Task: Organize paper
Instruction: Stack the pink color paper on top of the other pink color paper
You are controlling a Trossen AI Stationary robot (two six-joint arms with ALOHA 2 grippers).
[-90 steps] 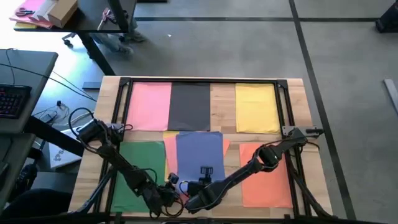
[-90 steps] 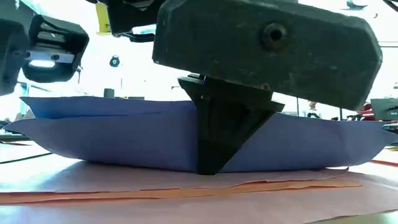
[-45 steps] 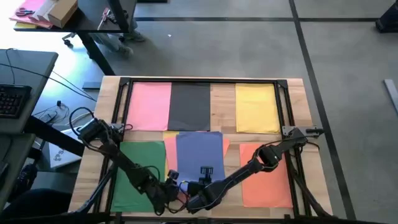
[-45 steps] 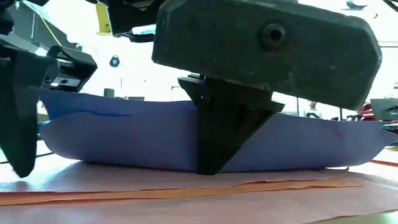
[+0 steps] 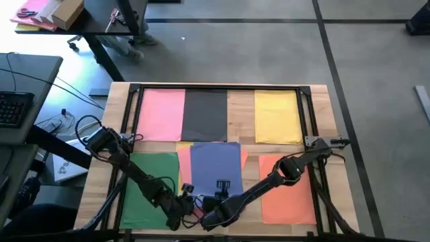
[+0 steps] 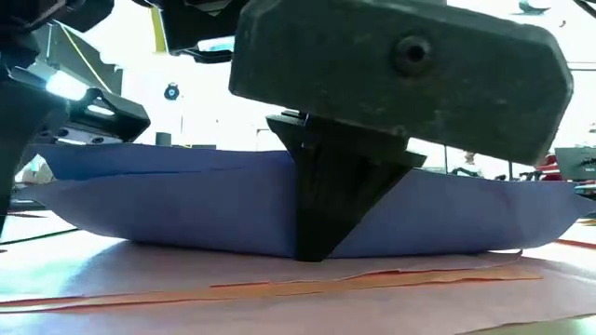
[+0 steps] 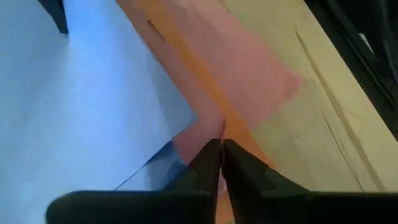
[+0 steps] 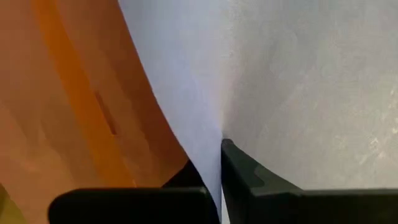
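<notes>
A blue sheet (image 5: 215,165) lies in the near middle of the table on top of pink (image 7: 249,68) and orange (image 7: 180,56) sheets. Its near edge is raised and bowed (image 6: 186,209). My right gripper (image 5: 205,218) is shut on that near edge. My left gripper (image 5: 187,204) is shut just left of it, with its tips (image 7: 221,144) down at the pink and orange sheets beside the blue sheet's near-left corner. Pink (image 5: 161,114), dark grey (image 5: 205,114) and yellow (image 5: 277,115) sheets lie flat along the far side. A green sheet (image 5: 151,178) lies at the near left and an orange one (image 5: 289,191) at the near right. My right gripper pinches the blue sheet's near edge (image 8: 214,134) between its two fingers, about midway along it, coming from the near side. The edge is lifted off the sheets below and rises to either side of the finger (image 6: 321,200). My left gripper's shut tips stand at the orange sheet's edge (image 7: 214,118); whether they touch it I cannot tell.
A black frame (image 5: 222,87) runs around the work area on the wooden table (image 5: 329,107). Cables and a keyboard (image 5: 13,107) lie on a desk beyond the left edge. The low view is partly filled by my right gripper's body (image 6: 400,65).
My left gripper has moved toward the table's right edge, closing in on the blue sheet's near-left corner. My right gripper and the raised blue edge have stayed where they were.
</notes>
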